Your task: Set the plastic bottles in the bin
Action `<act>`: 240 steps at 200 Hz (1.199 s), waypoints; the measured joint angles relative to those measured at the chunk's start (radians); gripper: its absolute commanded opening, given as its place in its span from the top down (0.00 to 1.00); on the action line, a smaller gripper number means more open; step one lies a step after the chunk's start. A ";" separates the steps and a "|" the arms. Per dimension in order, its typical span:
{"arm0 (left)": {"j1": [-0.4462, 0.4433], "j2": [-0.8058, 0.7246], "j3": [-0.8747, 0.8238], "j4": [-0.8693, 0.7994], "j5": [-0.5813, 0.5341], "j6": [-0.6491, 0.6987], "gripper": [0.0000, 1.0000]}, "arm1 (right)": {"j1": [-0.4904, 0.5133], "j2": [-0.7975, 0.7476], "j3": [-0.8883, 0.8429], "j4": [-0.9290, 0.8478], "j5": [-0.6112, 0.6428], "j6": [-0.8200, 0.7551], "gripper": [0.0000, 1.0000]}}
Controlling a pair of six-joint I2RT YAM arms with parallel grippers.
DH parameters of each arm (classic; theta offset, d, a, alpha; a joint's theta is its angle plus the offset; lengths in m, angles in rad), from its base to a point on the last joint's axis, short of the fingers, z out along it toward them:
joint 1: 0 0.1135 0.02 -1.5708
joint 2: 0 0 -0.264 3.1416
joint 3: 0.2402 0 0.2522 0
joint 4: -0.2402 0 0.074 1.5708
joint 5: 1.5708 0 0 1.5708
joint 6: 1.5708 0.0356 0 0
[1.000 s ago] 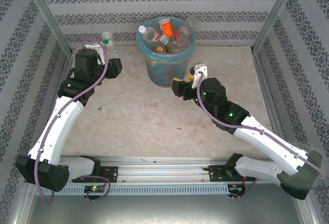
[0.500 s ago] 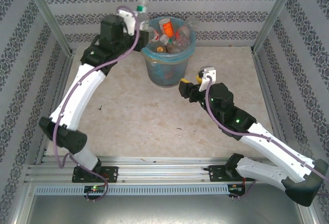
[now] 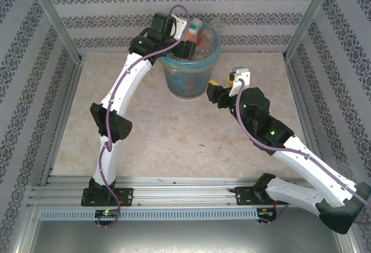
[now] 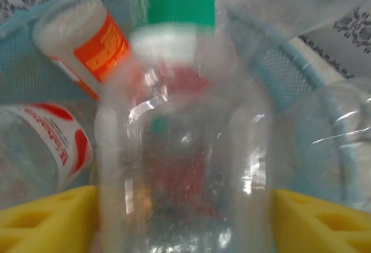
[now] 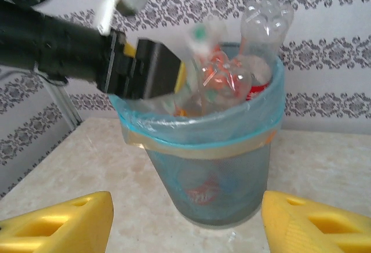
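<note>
Seen from above, two white and black arms reached over a beige table (image 3: 145, 131) inside a booth with patterned walls. The bin (image 3: 186, 82), round and grey-blue with a light-blue bag liner, stood at the far middle of the table, near the back wall. It was piled with clear bottles (image 3: 206, 43) to above its rim.

The left arm stretched up and across to the bin, with the left claw (image 3: 188, 42) over the bin's left rim. In the left wrist view, a clear bottle with a green cap (image 4: 182, 143) stood upright between the two yellow pads (image 4: 49, 221), with each pad just beside one of its sides. The bottle was blurred, and the claw was opening to let it go. Behind it, inside the bin, lay a bottle with an orange label (image 4: 87, 38) and, lower left, one with a red and white label (image 4: 55, 143).

The right claw (image 3: 213, 89) hung high over the table, just right of the bin and pointing at it. Its fingers were spread wide apart with nothing between them. From the right wrist, the bin stood directly ahead, and an upturned clear bottle (image 5: 266, 18) stuck out above the rim on the right.
</note>
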State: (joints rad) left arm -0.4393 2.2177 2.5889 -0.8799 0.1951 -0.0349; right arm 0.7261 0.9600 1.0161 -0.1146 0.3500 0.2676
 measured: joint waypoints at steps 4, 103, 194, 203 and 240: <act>0.000 0.000 0.000 -0.007 -0.002 0.000 0.11 | -0.001 0.002 0.005 0.001 -0.001 -0.004 0.31; 0.000 -0.054 0.013 0.056 -0.058 -0.008 0.24 | -0.144 0.185 0.225 -0.058 -0.056 0.035 0.38; -0.006 0.026 0.113 0.328 0.038 -0.119 0.21 | -0.475 0.391 0.413 -0.016 -0.246 0.190 0.34; -0.007 0.026 0.102 0.329 0.043 -0.124 0.20 | -0.499 0.454 0.467 0.001 -0.287 0.205 0.32; -0.012 -0.056 -0.076 0.341 0.057 -0.122 0.19 | -0.521 0.698 0.640 0.061 -0.421 0.248 0.18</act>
State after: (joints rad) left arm -0.4511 2.1616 2.5134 -0.5385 0.2523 -0.1570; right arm 0.2047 1.6581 1.6558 -0.0540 -0.0711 0.5159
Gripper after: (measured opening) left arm 0.809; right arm 0.780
